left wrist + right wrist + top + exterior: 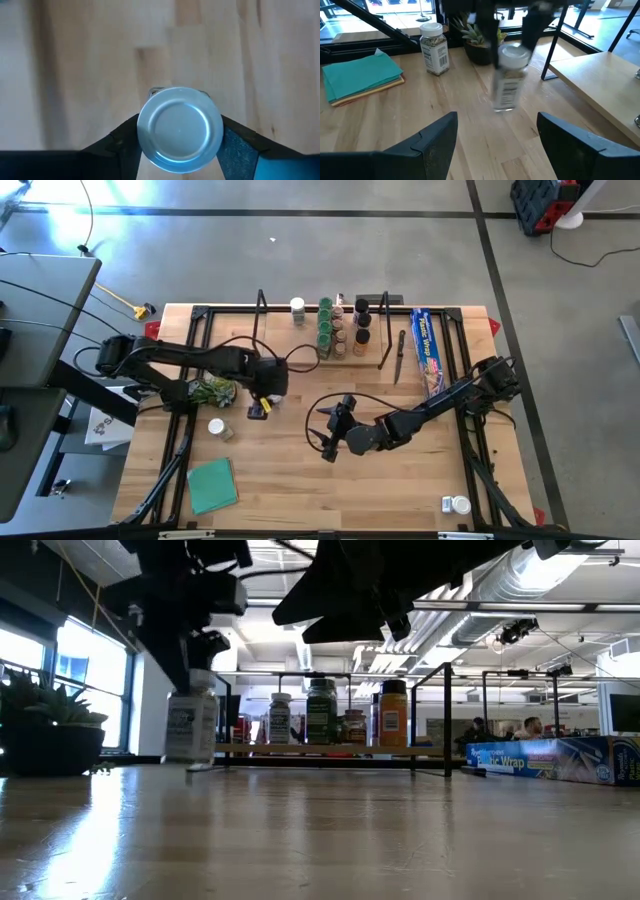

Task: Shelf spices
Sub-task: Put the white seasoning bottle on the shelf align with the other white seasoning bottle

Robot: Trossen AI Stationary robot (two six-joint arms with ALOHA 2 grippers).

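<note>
Roughly ten spices (340,327) already on the shelf (320,355) at 12 o'clock, left gripper (180,150) jaws hugging a white-lidded jar (180,130) mid-tabletop, right gripper (495,145) open, two loose jars (216,427) left.

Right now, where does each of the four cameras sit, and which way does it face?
High: overhead, straight down on table, both arms, shelf.
Low: tabletop level, toward the shelf; arms above.
Left wrist: down on a white-lidded jar between its fingers.
Right wrist: level across the table, past open jaws.
Shared: the same jar.
</note>
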